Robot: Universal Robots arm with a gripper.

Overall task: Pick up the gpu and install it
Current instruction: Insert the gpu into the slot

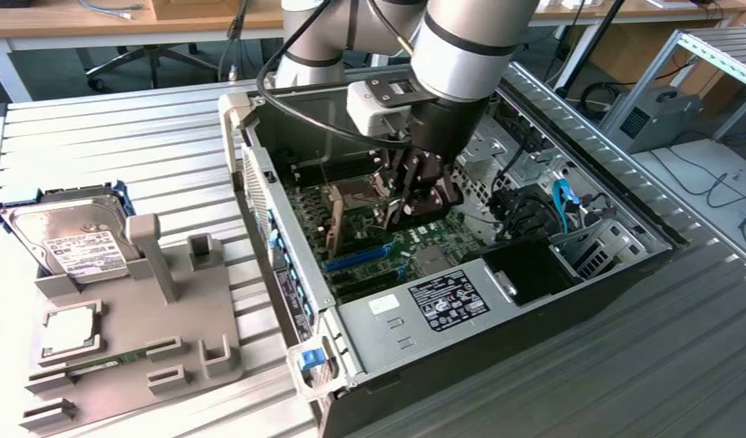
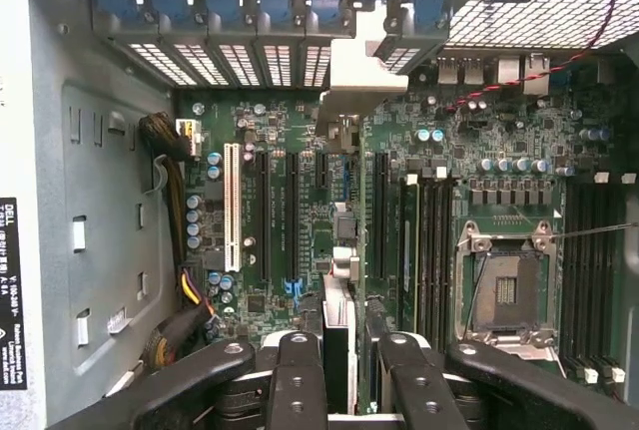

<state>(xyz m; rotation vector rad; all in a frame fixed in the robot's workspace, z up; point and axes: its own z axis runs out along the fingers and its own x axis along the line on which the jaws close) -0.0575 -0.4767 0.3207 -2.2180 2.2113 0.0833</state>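
- The gpu [image 2: 339, 295] sits on edge between the end effector's fingers [image 2: 300, 380], seen edge-on in the lower middle of the wrist frame, with its silver bracket [image 2: 344, 86] reaching up toward the slot covers at the top.
- In the exterior view the gpu [image 1: 412, 203] is a dark card at the frame's centre, low inside the open case and just above the motherboard.
- The end effector [image 1: 424, 196] is closed on the gpu, fingers narrow, one on each face of the card.
- The card lines up with the black expansion slots [image 2: 290, 215] of the motherboard [image 2: 479, 191]; whether it is seated I cannot tell.
- An empty CPU socket [image 2: 504, 285] lies at the right of the wrist frame, a white slot [image 2: 233, 206] to the left.
- The case [image 1: 348, 365] lies open on the slatted bench [image 1: 129, 155].
- At the exterior frame's left, a grey fixture [image 1: 129, 338] holds a hard drive [image 1: 68, 237], a chip [image 1: 70, 330] and a memory stick [image 1: 99, 365].
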